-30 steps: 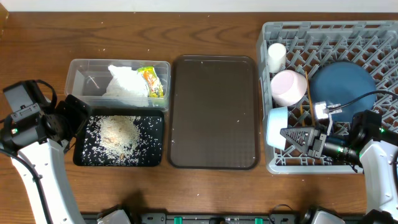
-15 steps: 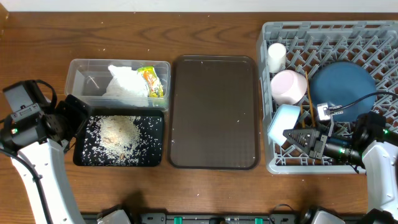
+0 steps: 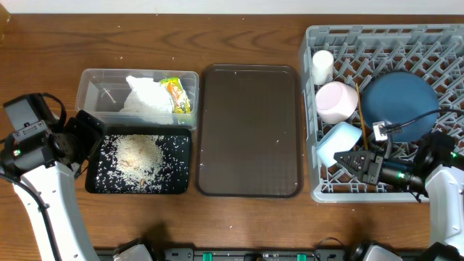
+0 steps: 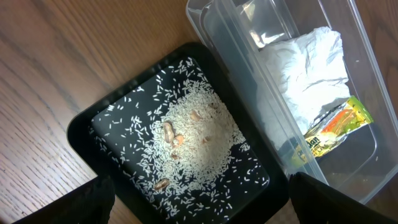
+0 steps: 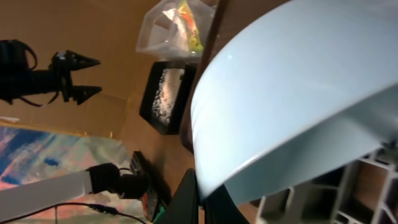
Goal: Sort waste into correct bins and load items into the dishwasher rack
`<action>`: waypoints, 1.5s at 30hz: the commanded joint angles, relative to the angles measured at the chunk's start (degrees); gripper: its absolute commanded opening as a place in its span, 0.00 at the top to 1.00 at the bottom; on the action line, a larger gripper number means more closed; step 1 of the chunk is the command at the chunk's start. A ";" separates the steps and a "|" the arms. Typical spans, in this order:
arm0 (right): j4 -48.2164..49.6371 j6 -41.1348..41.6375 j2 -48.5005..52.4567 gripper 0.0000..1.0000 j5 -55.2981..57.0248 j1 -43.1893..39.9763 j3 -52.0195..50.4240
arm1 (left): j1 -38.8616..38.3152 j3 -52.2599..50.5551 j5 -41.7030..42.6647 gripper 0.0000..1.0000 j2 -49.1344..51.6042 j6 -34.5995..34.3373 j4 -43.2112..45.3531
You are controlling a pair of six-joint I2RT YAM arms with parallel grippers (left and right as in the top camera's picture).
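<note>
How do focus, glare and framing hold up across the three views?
Overhead: evenly lit and sharp, though the dishwasher rack runs off the right edge. Left wrist: rice and black tray crisp, its own fingers dark blurs in the bottom corners. Right wrist: the light-blue bowl crowds the frame, soft, with a faint highlight.

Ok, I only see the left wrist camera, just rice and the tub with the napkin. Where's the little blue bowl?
Observer: The light-blue bowl is over in the dishwasher rack, tilted.
Operator: Is something holding it?
Observer: Yes, the right hand is shut on its rim.
Operator: What's next to it?
Observer: A pale pink bowl sits just behind it in the rack.
</note>
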 commanded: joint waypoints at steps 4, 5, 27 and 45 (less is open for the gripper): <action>0.07 3.10 0.31 0.99 8.22 -3.26 -0.44 | 0.24 1.03 -0.33 0.08 0.00 0.31 -0.07; 0.24 3.10 0.31 0.99 8.55 -3.89 -0.44 | 0.24 1.03 -0.33 0.08 0.00 0.31 -0.09; 10.97 26.01 0.28 0.66 24.87 -10.62 -0.35 | 0.26 1.03 -0.33 0.08 0.00 0.31 -0.09; 2.95 31.61 -1.42 0.01 33.38 -10.56 6.45 | 0.24 1.03 -0.33 0.08 0.00 0.31 -0.09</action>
